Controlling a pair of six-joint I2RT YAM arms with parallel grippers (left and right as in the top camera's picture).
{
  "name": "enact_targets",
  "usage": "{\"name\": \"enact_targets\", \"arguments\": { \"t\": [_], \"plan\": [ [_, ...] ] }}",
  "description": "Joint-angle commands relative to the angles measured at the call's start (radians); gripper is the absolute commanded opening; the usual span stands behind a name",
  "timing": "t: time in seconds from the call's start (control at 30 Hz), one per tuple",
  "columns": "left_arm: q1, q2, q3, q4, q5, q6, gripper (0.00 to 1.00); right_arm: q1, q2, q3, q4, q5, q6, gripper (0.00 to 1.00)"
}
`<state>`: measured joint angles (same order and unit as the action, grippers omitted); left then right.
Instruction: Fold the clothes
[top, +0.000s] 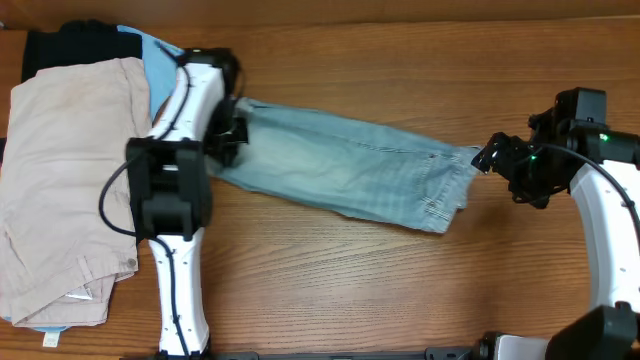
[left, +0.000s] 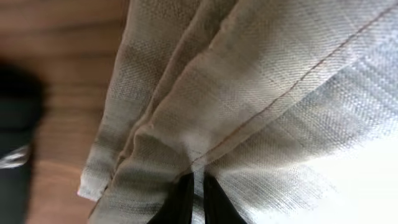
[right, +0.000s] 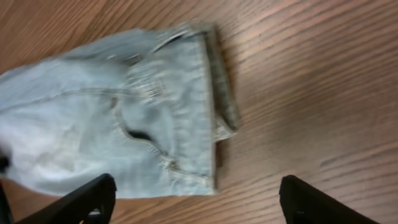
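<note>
The light blue denim shorts (top: 350, 170) lie folded lengthwise across the middle of the wooden table, leg cuffs to the left, waistband to the right. My left gripper (top: 232, 128) is shut on the cuff end; in the left wrist view its black fingertips (left: 198, 186) pinch the denim (left: 261, 93). My right gripper (top: 492, 157) is open, just off the waistband end. In the right wrist view its two fingers (right: 196, 199) stand wide apart above the table, with the waistband and a pocket (right: 155, 112) in front of them.
Beige trousers (top: 65, 190) lie heaped at the left edge, over a black garment (top: 70, 45) and a light blue cloth (top: 155, 60) at the back left. Bare wooden table (top: 380, 290) spreads in front of the shorts.
</note>
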<state>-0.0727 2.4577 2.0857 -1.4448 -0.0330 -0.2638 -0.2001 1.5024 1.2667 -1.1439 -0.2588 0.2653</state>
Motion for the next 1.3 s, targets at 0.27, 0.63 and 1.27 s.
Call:
{"name": "enact_targets", "arguments": {
  "t": [0.27, 0.63, 1.27],
  "plan": [
    [-0.007, 0.014, 0.050, -0.043, 0.111, 0.121, 0.20, 0.026, 0.231, -0.004, 0.043, -0.117, -0.094, 0.84],
    [-0.006, 0.014, 0.393, -0.171, 0.104, 0.207, 0.35, 0.039, 0.321, -0.094, 0.195, -0.248, -0.099, 0.85],
    [-0.006, 0.014, 0.456, -0.156, 0.105, 0.235, 0.42, 0.116, 0.322, -0.378, 0.618, -0.319, -0.033, 0.82]
  ]
}}
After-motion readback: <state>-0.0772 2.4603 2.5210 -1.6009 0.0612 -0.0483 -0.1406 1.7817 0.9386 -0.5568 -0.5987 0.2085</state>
